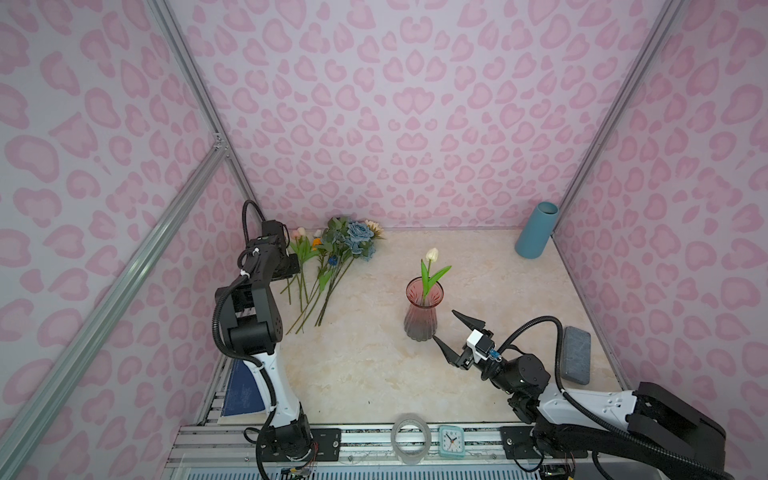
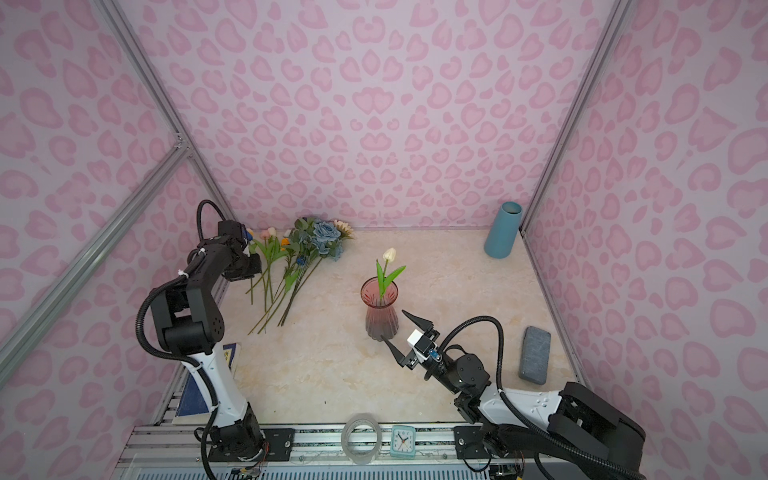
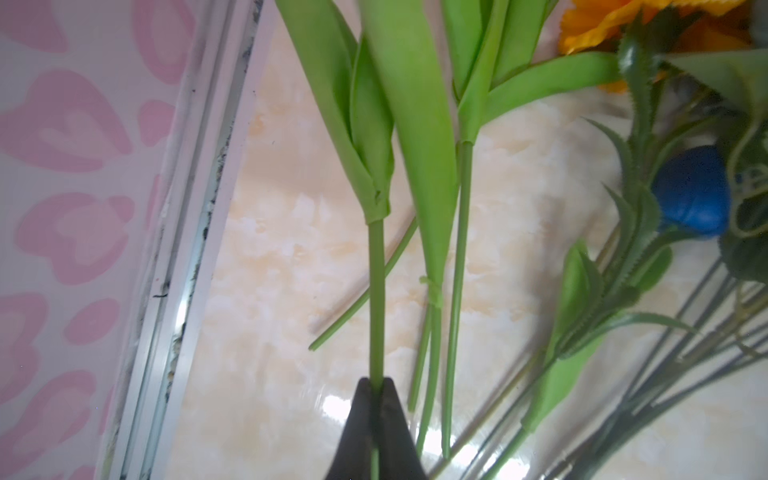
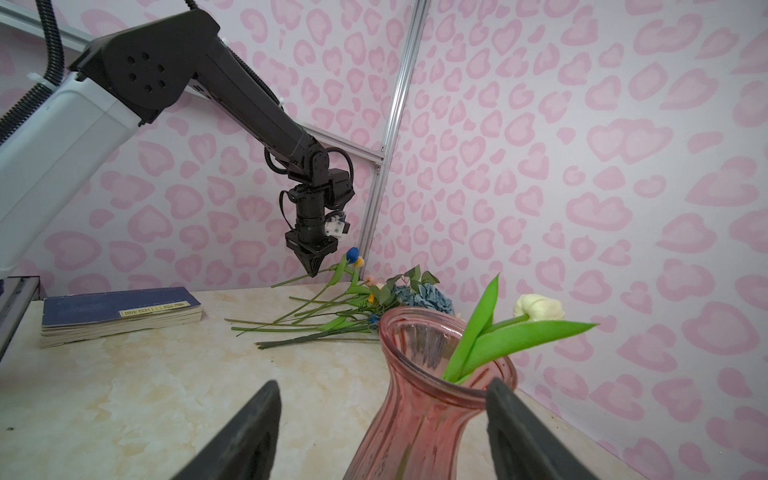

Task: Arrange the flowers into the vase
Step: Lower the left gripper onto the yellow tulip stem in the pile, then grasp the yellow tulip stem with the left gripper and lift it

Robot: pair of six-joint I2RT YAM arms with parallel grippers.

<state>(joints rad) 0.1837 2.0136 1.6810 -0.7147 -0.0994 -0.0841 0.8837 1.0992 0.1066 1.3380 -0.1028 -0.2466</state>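
Two grippers: left gripper point(image 3: 376, 380) pinches a tulip point(image 4: 352, 252) by its stem point(image 3: 377, 291), the other flowers point(image 1: 332, 257) lying just below; right gripper point(image 1: 444, 324) spread wide, vase point(image 1: 420, 316) just ahead.

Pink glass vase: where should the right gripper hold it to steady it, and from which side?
Grip the pink glass vase at its narrow waist below the flared rim; it pinches in there, so jaws should not slip upward. Come level from the near right, where the open right gripper stands; the white tulip stands above the rim.
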